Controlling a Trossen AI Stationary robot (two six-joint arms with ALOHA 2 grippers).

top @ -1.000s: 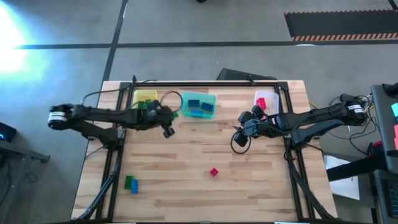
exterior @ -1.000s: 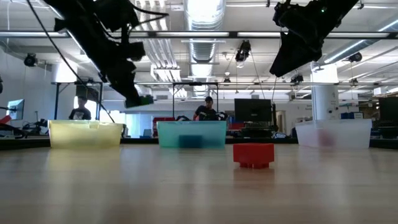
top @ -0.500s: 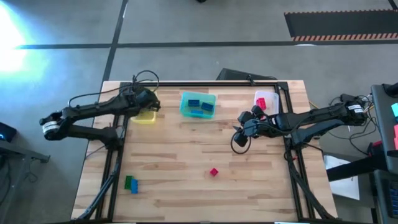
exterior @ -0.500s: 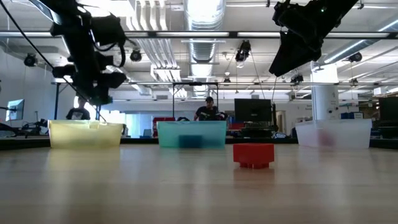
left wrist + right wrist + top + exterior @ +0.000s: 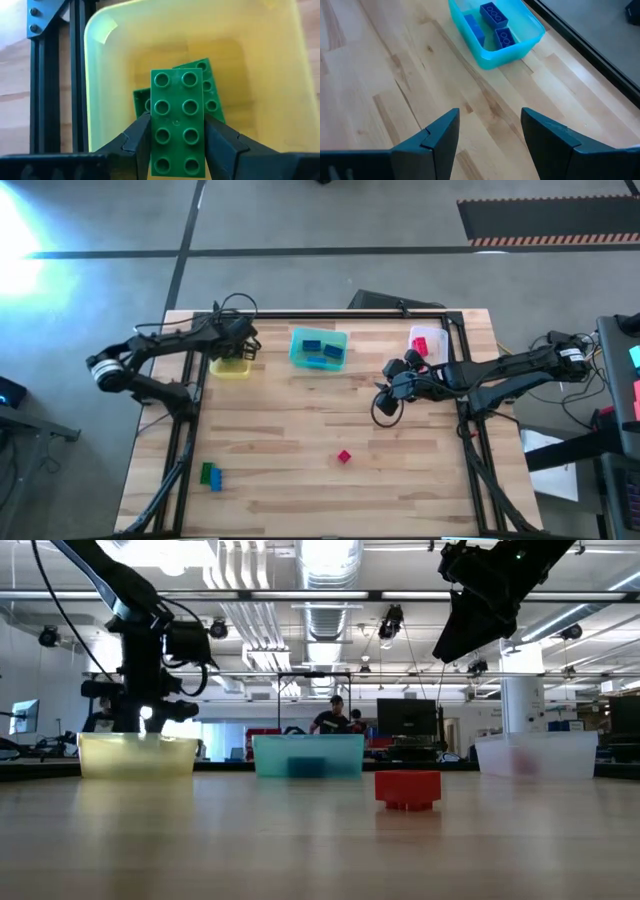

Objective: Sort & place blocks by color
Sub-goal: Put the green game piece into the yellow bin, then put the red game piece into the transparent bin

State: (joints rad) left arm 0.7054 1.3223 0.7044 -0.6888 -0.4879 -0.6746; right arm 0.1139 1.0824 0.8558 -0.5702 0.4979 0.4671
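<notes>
Looking for writing turns up nothing readable on the bricks, the bins or the arms. The pale wooden tabletop (image 5: 300, 430) has a black metal frame (image 5: 330, 314) along its far edge and down both sides; its middle is wide open, with loose bricks only toward the near edge: a small red plastic brick (image 5: 344, 456) near the middle of that edge, and a green brick (image 5: 207, 472) touching a blue brick (image 5: 216, 481) by the near left corner.

Along the far edge stand three bins. The translucent yellow rectangular bin (image 5: 260, 60) sits at the far left corner and holds two green bricks lying flat (image 5: 207, 95). The left gripper (image 5: 177, 145) hangs directly over this bin, its jaws clamped on the long sides of a green eight-stud brick (image 5: 177, 122), which is above the bin's floor and not resting in it. The translucent teal bin (image 5: 512, 47) stands just beside it toward the middle, holding three blue bricks (image 5: 494, 15). The clear bin (image 5: 428, 340) at the far right corner holds red bricks (image 5: 419, 346).

The right gripper (image 5: 490, 135) hovers over bare wood between the teal and clear bins, jaws spread apart with nothing between them.
</notes>
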